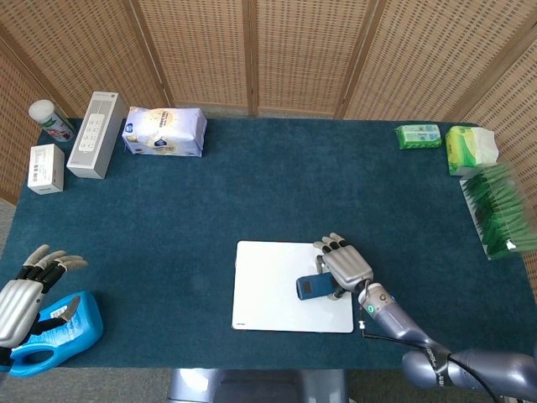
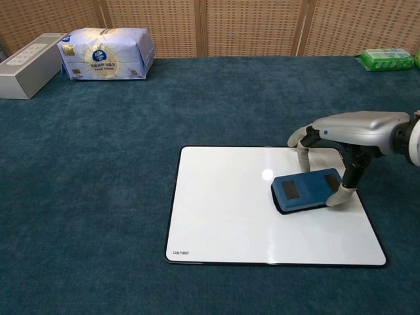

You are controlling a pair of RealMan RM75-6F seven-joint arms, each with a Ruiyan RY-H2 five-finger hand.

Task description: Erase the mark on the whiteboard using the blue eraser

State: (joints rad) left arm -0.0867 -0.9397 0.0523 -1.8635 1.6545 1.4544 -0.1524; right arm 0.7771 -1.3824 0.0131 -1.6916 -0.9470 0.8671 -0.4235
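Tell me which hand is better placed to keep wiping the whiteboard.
The right hand: it grips the blue eraser flat on the whiteboard. The left hand hangs at the table's far left edge above a blue bottle, holding nothing.
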